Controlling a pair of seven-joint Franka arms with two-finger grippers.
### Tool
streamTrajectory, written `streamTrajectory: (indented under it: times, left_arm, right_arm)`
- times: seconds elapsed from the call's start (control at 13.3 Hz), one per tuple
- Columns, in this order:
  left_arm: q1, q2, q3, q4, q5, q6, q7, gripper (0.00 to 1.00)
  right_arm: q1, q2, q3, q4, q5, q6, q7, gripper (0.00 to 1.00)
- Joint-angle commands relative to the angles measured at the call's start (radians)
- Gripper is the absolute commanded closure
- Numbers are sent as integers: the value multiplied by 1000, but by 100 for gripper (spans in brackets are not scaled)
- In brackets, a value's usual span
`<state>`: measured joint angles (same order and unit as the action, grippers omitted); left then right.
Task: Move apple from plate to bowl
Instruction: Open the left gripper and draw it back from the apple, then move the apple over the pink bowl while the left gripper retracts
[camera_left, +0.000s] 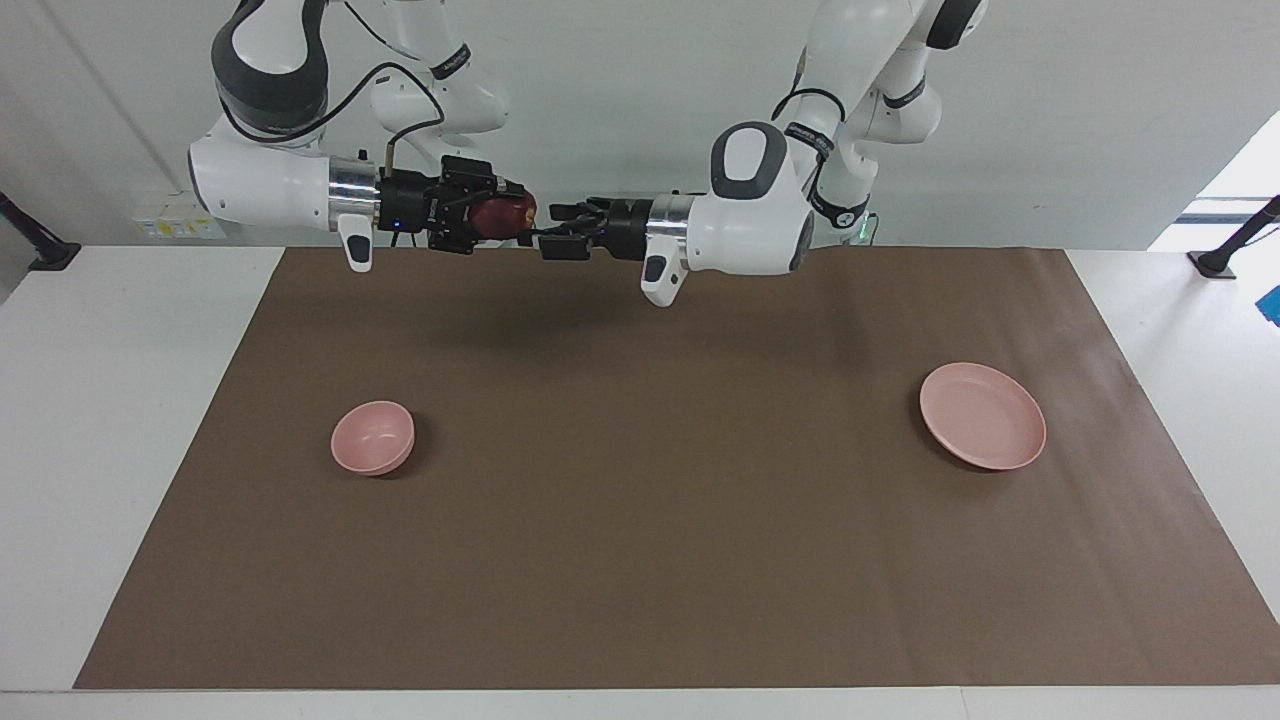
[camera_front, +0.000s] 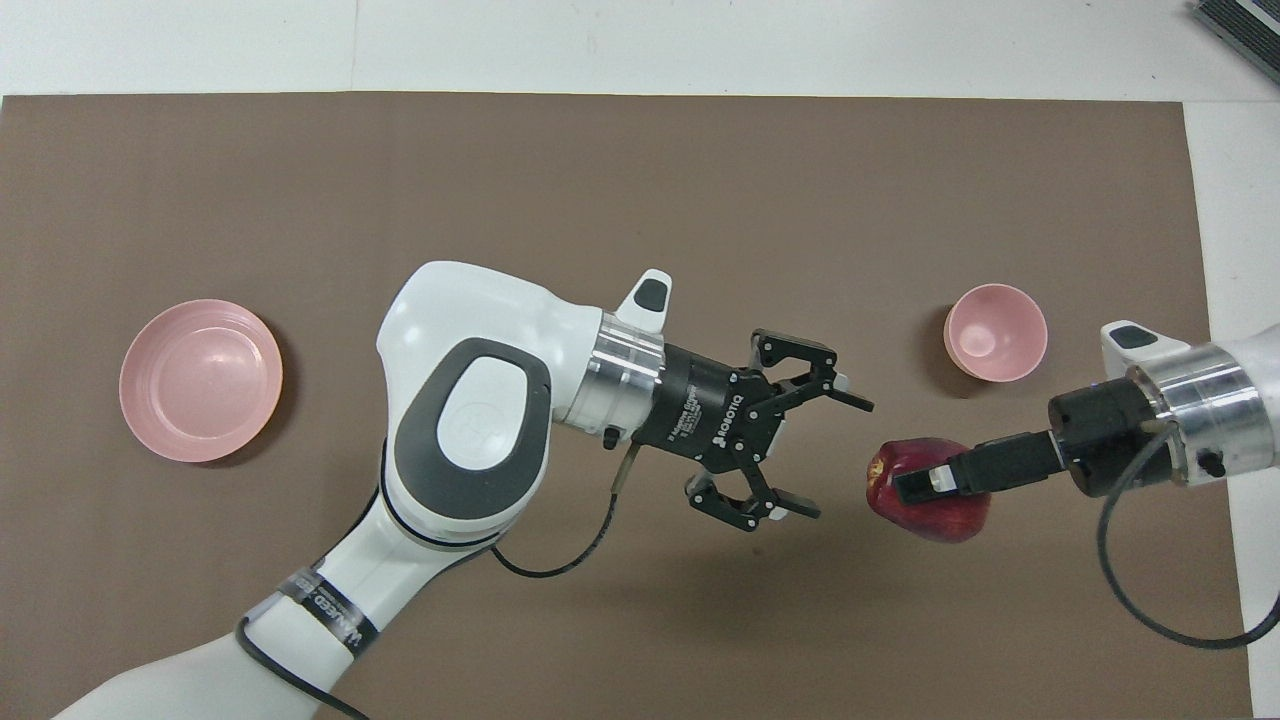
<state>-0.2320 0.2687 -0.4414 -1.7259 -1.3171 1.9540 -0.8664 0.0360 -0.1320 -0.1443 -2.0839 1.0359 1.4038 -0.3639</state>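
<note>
The right claw (camera_front: 925, 487) grips the apple (camera_front: 930, 503) aloft (left claw (camera_front: 820, 455) open, apart), bowl (camera_front: 996, 332) just farther out below it.

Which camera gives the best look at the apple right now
The overhead view: the apple shows nearly whole, with one finger of the right gripper across it. The facing view shows only its end, poking from that gripper's jaws.
</note>
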Motion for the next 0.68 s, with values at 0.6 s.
streamTrajectory:
  times: [0.6]
  left_arm:
    - [229,-85,21,89,761,-208,82,0]
  right_arm:
    - [64,139,17,203,-564,276,-26,100]
